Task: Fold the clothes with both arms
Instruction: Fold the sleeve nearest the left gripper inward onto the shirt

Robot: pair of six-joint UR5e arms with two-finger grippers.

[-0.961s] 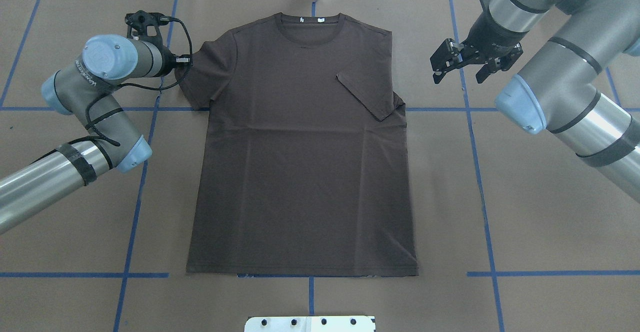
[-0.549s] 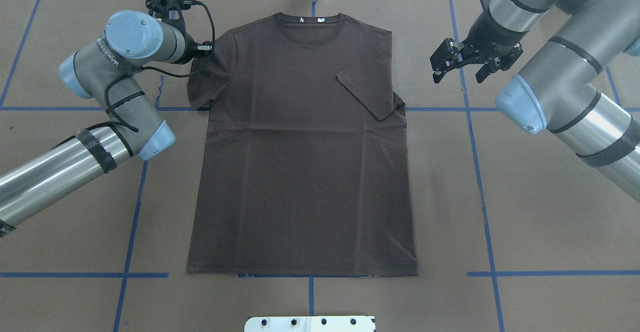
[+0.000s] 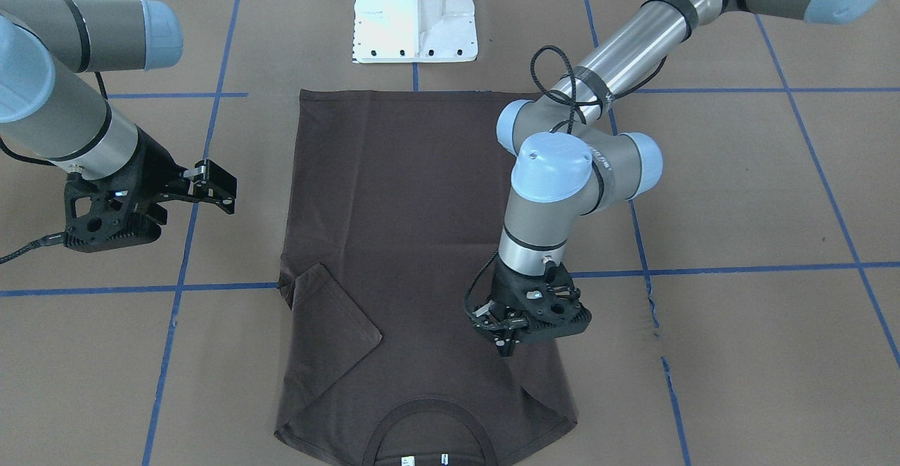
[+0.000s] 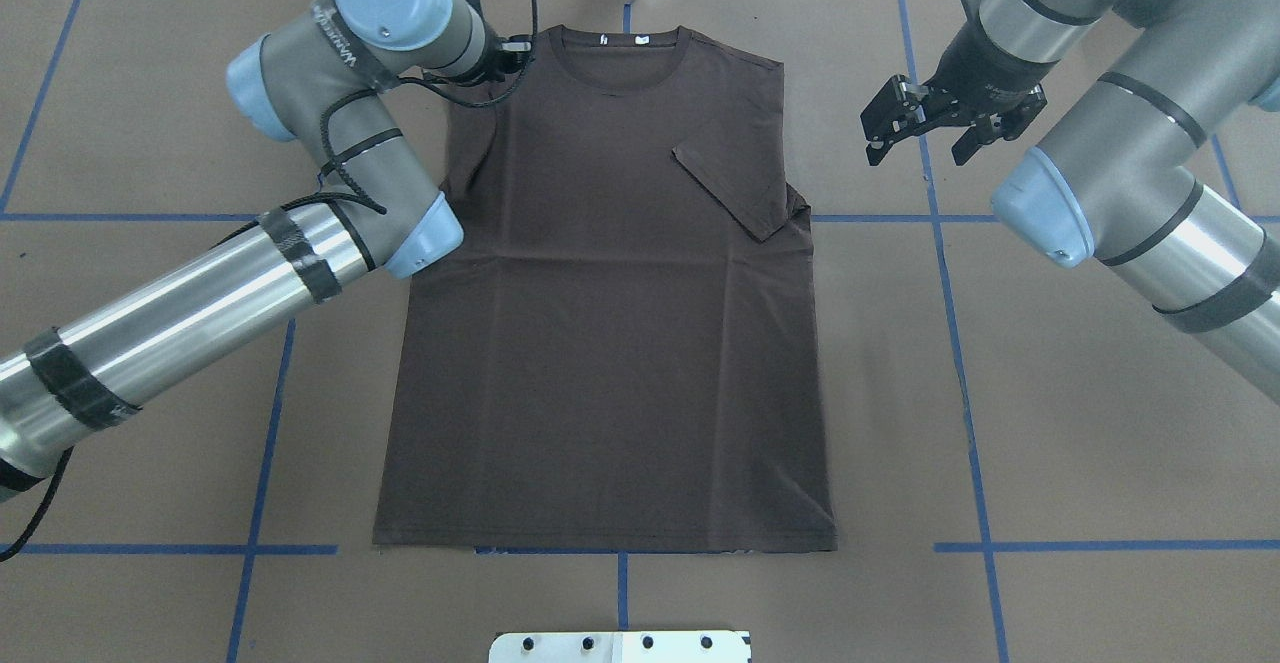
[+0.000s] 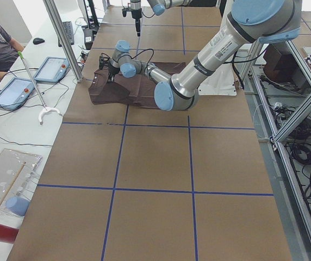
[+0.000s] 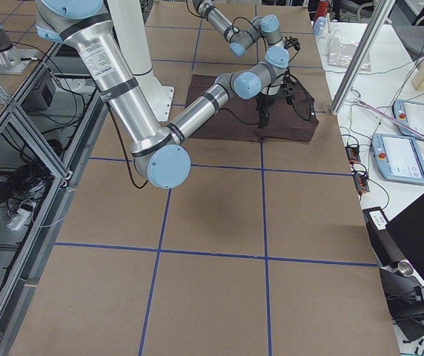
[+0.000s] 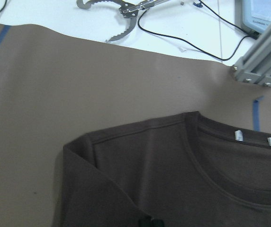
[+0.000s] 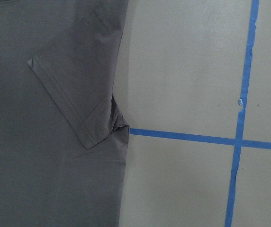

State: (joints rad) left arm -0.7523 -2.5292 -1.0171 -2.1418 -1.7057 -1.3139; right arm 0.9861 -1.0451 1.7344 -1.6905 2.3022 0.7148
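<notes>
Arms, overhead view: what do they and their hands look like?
Left arm and right arm: grey and silver tubes, light blue joint caps, black bands, white lettering. A black cable loops along the left. Left hand and right hand: black, two-fingered.

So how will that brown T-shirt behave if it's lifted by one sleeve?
Probably floppy: the T-shirt lies flat, one sleeve folded over its chest. Likely light, as the thin fabric creases softly. It would probably drape rather than hold shape.

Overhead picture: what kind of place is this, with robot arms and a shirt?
Probably a robotics lab. The brown paper-covered table is marked with a blue tape grid, silver aluminium frame posts stand beside it, and blue-edged touchscreen control tablets lie on a white side bench.
</notes>
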